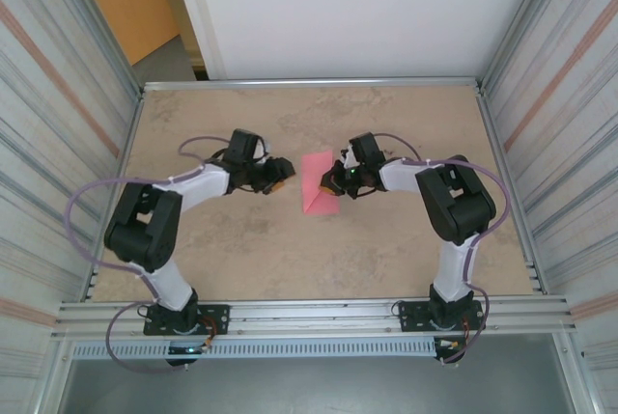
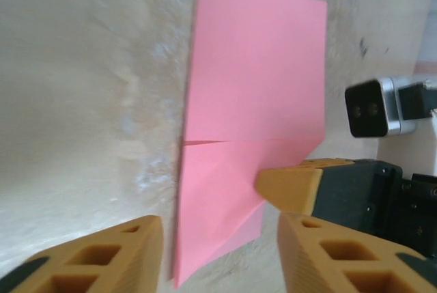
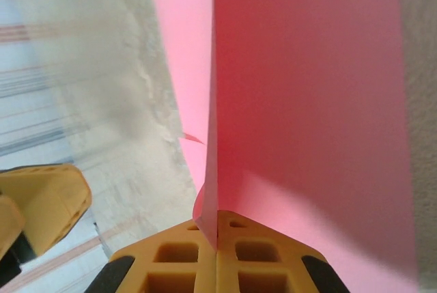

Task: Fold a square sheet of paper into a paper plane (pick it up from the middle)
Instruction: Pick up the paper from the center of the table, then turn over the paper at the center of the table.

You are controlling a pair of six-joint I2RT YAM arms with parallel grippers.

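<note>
Between left gripper (image 1: 283, 172) and right gripper (image 1: 332, 182), 1 creased sheet (image 1: 316, 190) (pink)

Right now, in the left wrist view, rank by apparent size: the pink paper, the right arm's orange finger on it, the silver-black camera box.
1. pink paper, by far the largest.
2-3. right arm's orange finger and camera box: they look about alike in area, so I leave them unranked.
</note>
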